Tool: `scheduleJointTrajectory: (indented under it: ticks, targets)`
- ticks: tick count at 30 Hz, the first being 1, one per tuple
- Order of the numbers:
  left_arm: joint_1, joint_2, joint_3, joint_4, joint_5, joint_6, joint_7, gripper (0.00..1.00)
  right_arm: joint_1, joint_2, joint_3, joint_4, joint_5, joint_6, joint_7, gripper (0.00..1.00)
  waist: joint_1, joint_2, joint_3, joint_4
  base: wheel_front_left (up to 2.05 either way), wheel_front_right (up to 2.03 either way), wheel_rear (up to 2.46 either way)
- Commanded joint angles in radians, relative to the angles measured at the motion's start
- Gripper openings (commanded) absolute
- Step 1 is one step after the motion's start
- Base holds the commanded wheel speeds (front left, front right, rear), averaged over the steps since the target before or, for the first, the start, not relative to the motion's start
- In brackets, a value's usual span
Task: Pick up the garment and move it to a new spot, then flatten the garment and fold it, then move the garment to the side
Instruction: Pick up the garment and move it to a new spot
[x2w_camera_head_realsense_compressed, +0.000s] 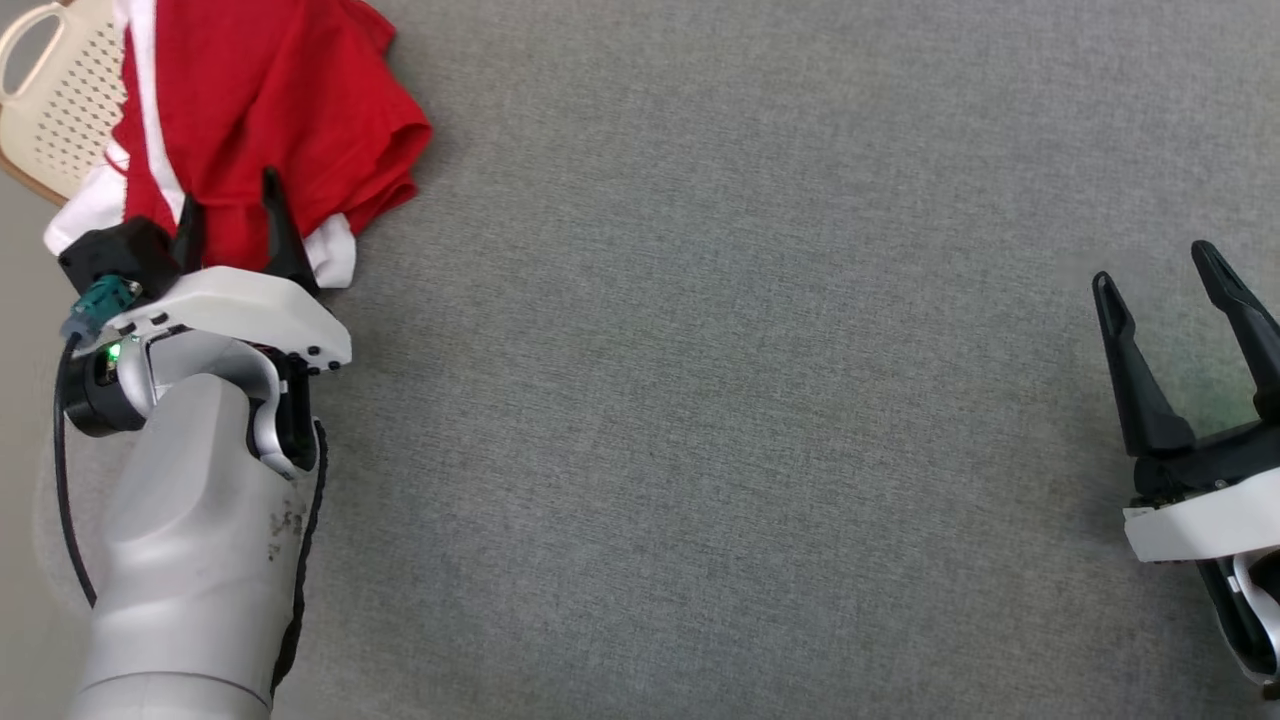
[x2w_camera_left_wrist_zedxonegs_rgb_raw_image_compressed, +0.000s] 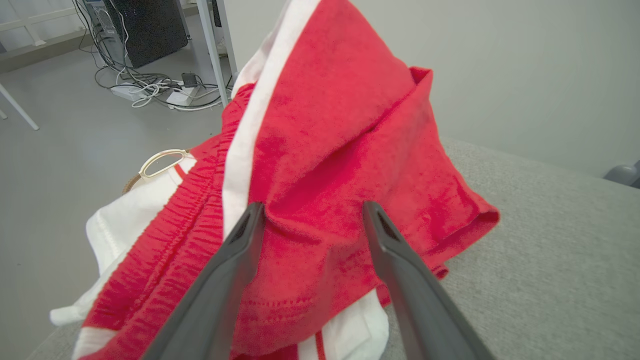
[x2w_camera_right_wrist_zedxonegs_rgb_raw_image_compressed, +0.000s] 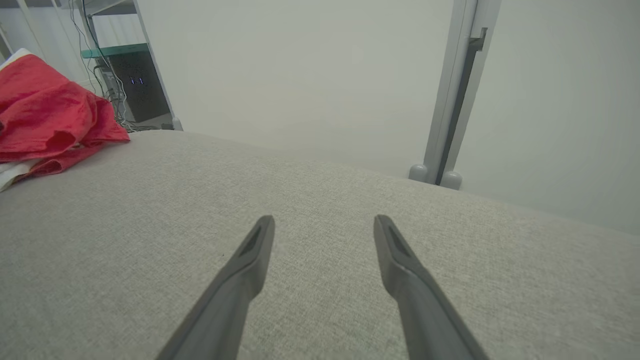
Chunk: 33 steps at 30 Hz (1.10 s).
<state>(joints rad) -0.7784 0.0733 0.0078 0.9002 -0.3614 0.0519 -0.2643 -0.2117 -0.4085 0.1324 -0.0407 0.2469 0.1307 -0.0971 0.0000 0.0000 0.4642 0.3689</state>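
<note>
Upper left, the left gripper (x2w_camera_head_realsense_compressed: 230, 195), fingers spread wide, sits at the red-and-white garment (x2w_camera_head_realsense_compressed: 270, 90); right gripper (x2w_camera_head_realsense_compressed: 1152, 265), fingers wide, hovers over grey table (x2w_camera_head_realsense_compressed: 700, 400) at right

Red garment (x2w_camera_head_realsense_compressed: 270, 110) with white stripes and trim; cream basket (x2w_camera_head_realsense_compressed: 70, 110), far left, perforated in a dot pattern; mottled grey desk (x2w_camera_head_realsense_compressed: 700, 400); left claw (x2w_camera_head_realsense_compressed: 229, 188) and right claw (x2w_camera_head_realsense_compressed: 1151, 264), black fingers, white housings.

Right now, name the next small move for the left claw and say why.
Probably ease the left claw slightly forward and close it on the fold. Its jaws stand open, straddling a raised fold of the red-and-white garment, which lies bunched partly over a cream basket. Nothing is gripped yet, so a grip must come before any carry.
</note>
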Motion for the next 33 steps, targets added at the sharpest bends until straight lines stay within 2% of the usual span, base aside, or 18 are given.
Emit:
scheduleJointTrajectory:
  ticks: [1, 2, 3, 11, 18, 26, 33]
  targets:
    - [-0.027, 0.009, 0.016, 0.026, -0.007, 0.0, 0.0, 1.0, -0.017, -0.007, -0.006, 0.002, 0.007, 0.0, -0.008, 1.0, 0.0, 0.0, 0.031, -0.027, 0.0, 0.0, 0.0]
    - [-0.037, 0.018, 0.026, 0.038, -0.007, -0.005, 0.0, 0.47, -0.019, -0.007, -0.006, 0.005, 0.009, 0.0, -0.009, 1.0, 0.0, 0.0, 0.034, -0.028, 0.0, 0.0, 0.0]
    - [-0.045, 0.024, 0.036, 0.038, -0.003, -0.007, -0.001, 0.0, -0.02, -0.005, -0.007, 0.007, 0.01, 0.0, -0.012, 1.0, 0.0, 0.0, 0.036, -0.028, 0.0, 0.0, 0.0]
    - [0.009, 0.024, 0.089, -0.05, 0.051, -0.002, 0.0, 0.0, -0.027, 0.014, -0.009, 0.037, 0.013, 0.0, -0.031, 1.0, 0.0, 0.0, 0.014, -0.02, 0.0, 0.0, 0.0]
    - [0.148, 0.008, 0.131, -0.269, 0.128, -0.039, 0.0, 0.0, 0.004, 0.065, -0.013, 0.097, 0.009, 0.0, -0.074, 1.0, 0.0, 0.0, -0.097, -0.026, 0.0, 0.0, 0.0]
    - [0.361, -0.008, 0.092, -0.452, 0.199, -0.076, 0.0, 0.0, 0.077, 0.145, -0.023, 0.176, 0.001, 0.0, -0.11, 1.0, 0.0, 0.0, -0.274, -0.056, 0.0, 0.0, 0.0]
    - [0.543, -0.015, 0.023, -0.577, 0.231, -0.082, 0.005, 0.0, 0.151, 0.208, -0.03, 0.207, -0.014, 0.0, -0.12, 1.0, 0.0, 0.0, -0.395, -0.104, 0.0, 0.0, 0.0]
